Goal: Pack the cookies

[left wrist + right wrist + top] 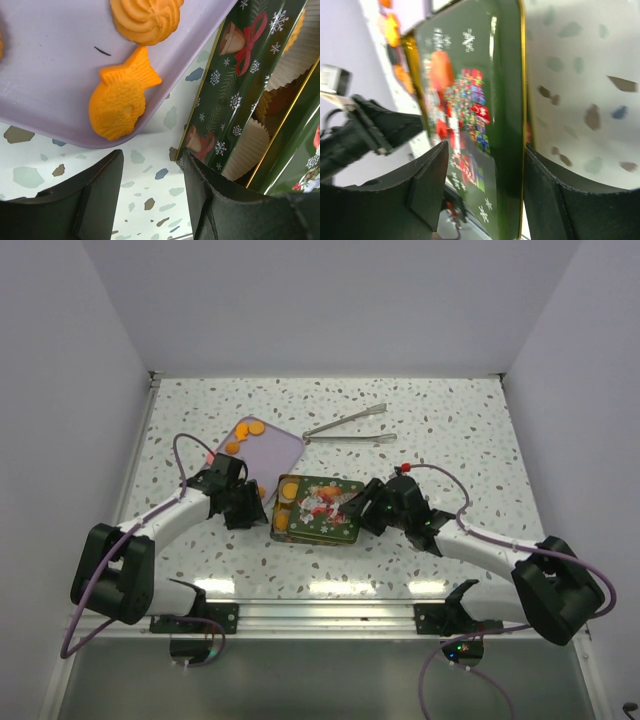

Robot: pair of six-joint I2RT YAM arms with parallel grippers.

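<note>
Top external view: both arms are seen stretched low over the desk (450, 440), elbows bent outward and forearms angled in toward a green Christmas tin (320, 508) between them. The left gripper (247, 506) is set just beside the tin's left side, and the right gripper (360, 512) is placed at its right end. Beyond the left gripper a lilac tray (280, 452) is laid, with several orange cookies (245, 432) gathered at its far corner. More orange cookies are seen in the uncovered strip of the tin nearest the left gripper. A pair of metal tongs (347, 426) is left well beyond both grippers.

From the left wrist, the black fingers (95, 200) are held apart, with only speckled desk between them and nothing gripped. Just ahead of them, a fish-shaped cookie (120, 105) and a swirled cookie (146, 17) are found at the tray's near edge. To the right of the fingers, white paper cups (250, 147) are seen inside the tin.

From the right wrist, the fingers (427, 192) are spread, and the tin's decorated lid (485, 100) is seen running between them, its gold rim close against the right-hand finger. Whether the lid is actually clamped cannot be told, since that view is blurred.
</note>
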